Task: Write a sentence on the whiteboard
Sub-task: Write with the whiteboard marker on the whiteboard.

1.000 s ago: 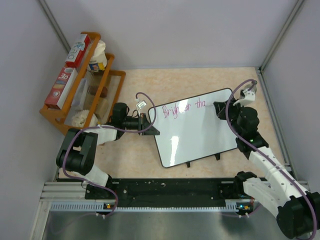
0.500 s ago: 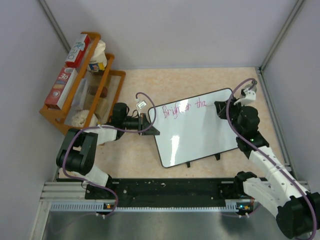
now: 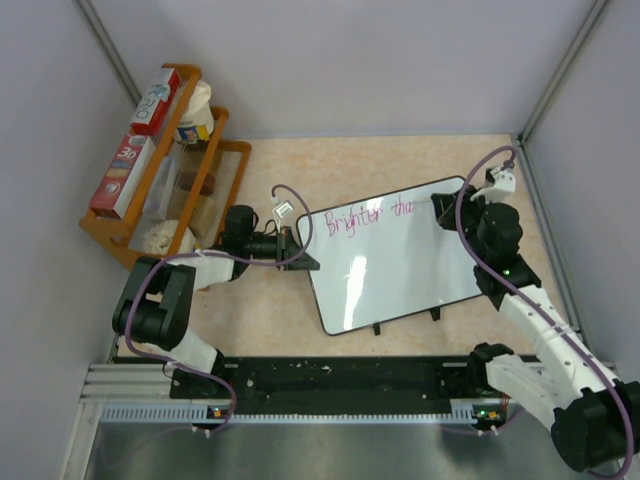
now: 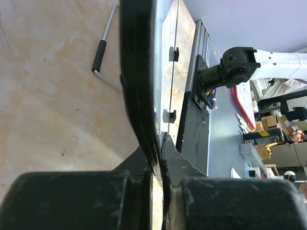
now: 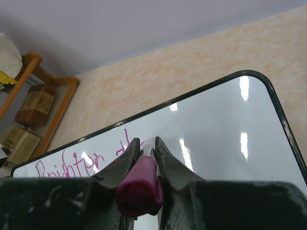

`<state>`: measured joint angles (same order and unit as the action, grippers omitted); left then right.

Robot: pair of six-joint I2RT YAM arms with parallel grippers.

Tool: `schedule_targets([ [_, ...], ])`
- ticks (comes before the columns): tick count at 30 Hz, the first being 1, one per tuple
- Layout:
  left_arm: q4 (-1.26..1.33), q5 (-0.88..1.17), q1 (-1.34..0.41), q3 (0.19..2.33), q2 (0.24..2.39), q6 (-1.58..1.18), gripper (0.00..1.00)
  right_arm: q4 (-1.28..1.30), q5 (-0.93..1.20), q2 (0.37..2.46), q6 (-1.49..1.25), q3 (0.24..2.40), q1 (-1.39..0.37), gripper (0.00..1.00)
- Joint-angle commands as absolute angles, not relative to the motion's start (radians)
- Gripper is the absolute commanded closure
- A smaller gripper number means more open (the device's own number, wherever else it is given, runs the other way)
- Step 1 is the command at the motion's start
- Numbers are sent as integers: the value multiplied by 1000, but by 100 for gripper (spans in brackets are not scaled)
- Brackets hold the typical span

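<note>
Pale walls enclose a beige marbled desk [image 3: 400, 160], on which the whiteboard [image 3: 400, 270] is propped up at a tilt and slightly askew, right of centre, with its small black feet on the near edge. A wooden rack [image 3: 130, 235] of boxes is seen well apart at the far left.

The board's left edge is pinched by the left gripper [image 3: 297, 245]; in the left wrist view its fingers are closed on the thin black frame, so the board is being steadied. A magenta marker [image 5: 140, 184] is clamped in the right gripper [image 3: 440, 208], which is held over the far right part of the board, just beyond the last pink stroke. Whether the tip is touching the surface cannot be told.

The sentence [image 3: 368, 213] is begun along the far edge and reads about "Brighter tha".

Compared with a second ago, the right wrist has been carried a little toward the board's far right corner, and the second word still reads "tha". The first word is also seen more plainly. The board and the left arm have not shifted.

It is judged that the second word is one letter short of complete and that little room is left on this line, so a lower line will probably be needed. The task is taken to be perhaps halfway done.
</note>
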<state>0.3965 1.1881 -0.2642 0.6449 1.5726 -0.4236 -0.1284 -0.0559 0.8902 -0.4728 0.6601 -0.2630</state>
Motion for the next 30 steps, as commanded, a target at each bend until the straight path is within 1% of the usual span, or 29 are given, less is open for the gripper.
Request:
schedule_targets([
  [1, 393, 1100, -291, 612, 1585, -227, 100, -167, -57, 908, -472, 730, -250, 100],
  [10, 391, 1100, -291, 612, 1588, -225, 100, -160, -61, 913, -462, 700, -249, 100],
  [30, 391, 1100, -291, 612, 1588, -225, 100, -126, -44, 844, -474, 584, -249, 100],
])
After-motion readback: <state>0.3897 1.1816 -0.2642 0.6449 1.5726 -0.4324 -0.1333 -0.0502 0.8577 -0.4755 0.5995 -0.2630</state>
